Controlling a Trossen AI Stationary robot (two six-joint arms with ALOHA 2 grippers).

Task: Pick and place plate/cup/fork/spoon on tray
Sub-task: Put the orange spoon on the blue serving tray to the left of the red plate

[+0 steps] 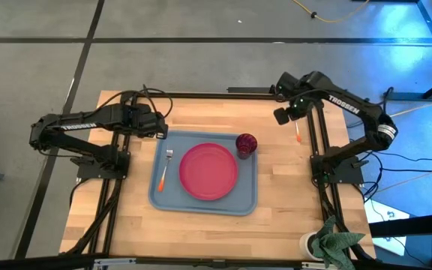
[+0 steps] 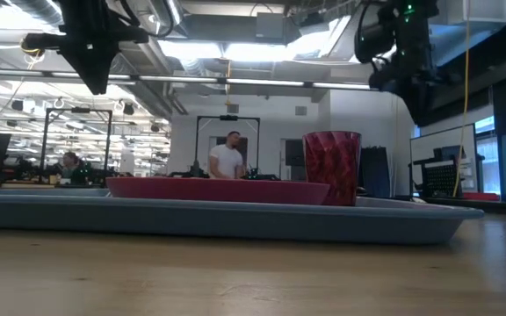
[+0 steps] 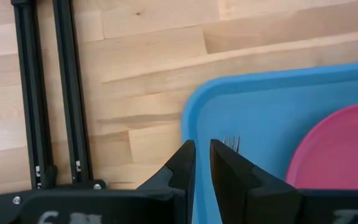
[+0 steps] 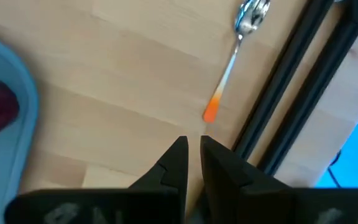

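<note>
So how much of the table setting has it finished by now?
Mostly done: the plate, the cup and the fork sit on the tray. Only the spoon is left, lying on the bare table beside the tray. The right gripper hangs high above the table near its orange handle, fingers nearly closed and empty. The left gripper waits over the tray's corner.

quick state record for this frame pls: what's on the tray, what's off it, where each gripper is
on tray: plate at the middle; cup upright at a far corner; fork along the left-arm side
tray: tray on the wooden table
off tray: spoon lying on the table toward the right arm's side
left gripper: left gripper over the tray's corner near the fork, nearly shut, empty
right gripper: right gripper above the table just short of the spoon's orange handle, nearly shut, empty
remaining: spoon
</note>
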